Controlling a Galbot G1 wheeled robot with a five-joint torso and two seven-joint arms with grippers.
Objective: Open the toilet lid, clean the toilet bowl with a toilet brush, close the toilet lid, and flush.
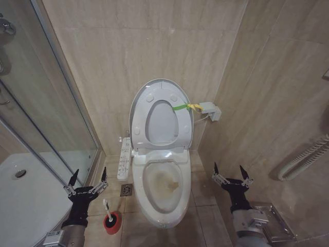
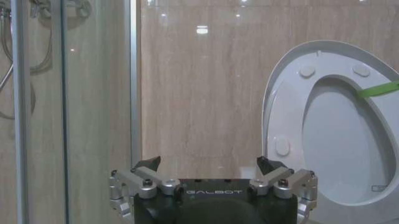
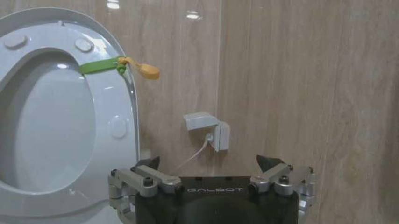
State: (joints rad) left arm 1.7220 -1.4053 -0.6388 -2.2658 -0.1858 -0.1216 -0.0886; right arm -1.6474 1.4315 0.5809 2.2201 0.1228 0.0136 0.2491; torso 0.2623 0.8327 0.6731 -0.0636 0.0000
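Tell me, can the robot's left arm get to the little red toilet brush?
Probably yes. The toilet brush stands on open floor right beside the open left gripper, with nothing between them.

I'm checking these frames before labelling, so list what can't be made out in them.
- Toilet brush: bristles hidden inside its red base, head view.
- Toilet bowl: drain indistinct under the brown stain, head view.
- Button panel: markings too small to read, head view.
- Toilet lid: cut off by the frame edge in the left wrist view.
- Left gripper, right gripper: both open, empty.

"GALBOT" on both gripper bodies
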